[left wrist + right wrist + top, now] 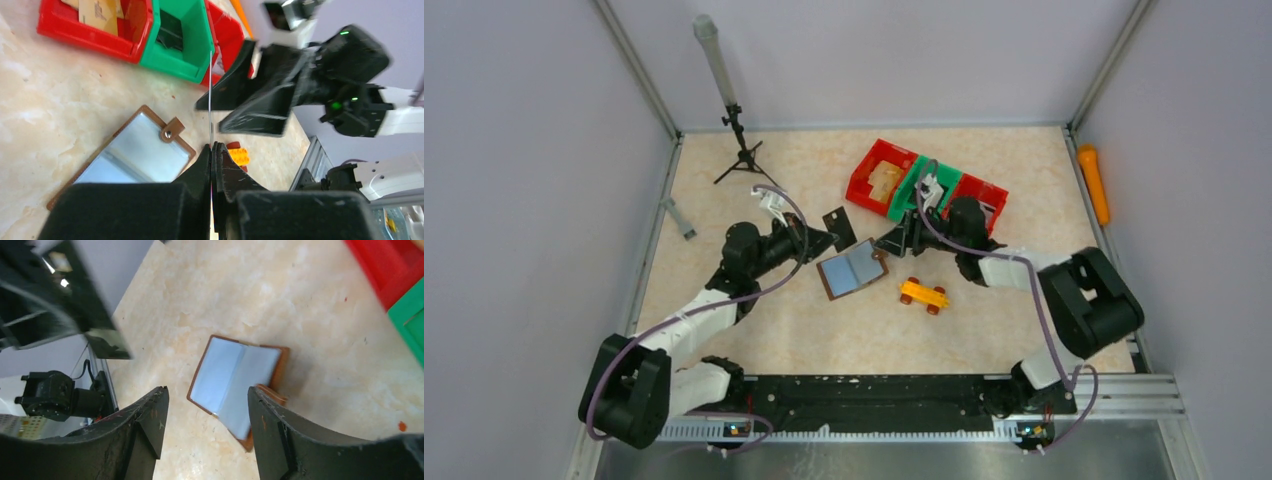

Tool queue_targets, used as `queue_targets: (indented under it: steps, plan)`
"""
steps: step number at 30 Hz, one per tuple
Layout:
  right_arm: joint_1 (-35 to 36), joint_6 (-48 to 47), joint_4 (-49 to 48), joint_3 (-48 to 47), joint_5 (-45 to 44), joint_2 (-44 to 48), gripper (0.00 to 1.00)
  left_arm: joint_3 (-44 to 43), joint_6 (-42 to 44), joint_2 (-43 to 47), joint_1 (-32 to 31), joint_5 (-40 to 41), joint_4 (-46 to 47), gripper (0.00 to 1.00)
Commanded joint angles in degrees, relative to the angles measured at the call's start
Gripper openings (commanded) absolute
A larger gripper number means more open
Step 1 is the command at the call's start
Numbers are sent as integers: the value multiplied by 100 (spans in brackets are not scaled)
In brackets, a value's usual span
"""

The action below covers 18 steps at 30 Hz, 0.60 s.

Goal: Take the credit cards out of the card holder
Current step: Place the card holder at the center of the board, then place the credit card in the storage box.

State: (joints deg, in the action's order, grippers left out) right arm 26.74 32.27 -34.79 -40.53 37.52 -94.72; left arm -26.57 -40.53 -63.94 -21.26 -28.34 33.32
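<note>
The brown card holder (852, 271) lies open on the table, its greyish-blue pockets facing up; it also shows in the left wrist view (135, 155) and the right wrist view (235, 382). My left gripper (822, 241) is shut on a black credit card (839, 228) and holds it above the table, just behind the holder's left part. In the left wrist view the card (210, 100) is edge-on, a thin line rising from the closed gripper (212, 146). My right gripper (896, 241) is open and empty, hovering above the holder's right side (207, 392).
Red and green bins (924, 180) stand behind the right gripper. An orange toy car (924, 294) sits right of the holder. A small tripod (736, 130) stands at the back left, with a grey stick (679, 218) nearby. An orange marker (1092, 185) lies by the right wall.
</note>
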Motion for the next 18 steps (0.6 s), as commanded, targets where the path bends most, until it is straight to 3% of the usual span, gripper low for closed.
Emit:
queue_targets:
  steps: [1,9,18]
  plan:
    - [38,-559,-536,510,-431,1011,62,-172,-99,-313,3,-432,402,0]
    - [36,-296,-1738,974,115,1375,62,-307,-183,-656,-167,-957,780,0]
    - [42,74,-2421,1066,481,1294,58,-404,-288,-918,-314,-1338,1111,0]
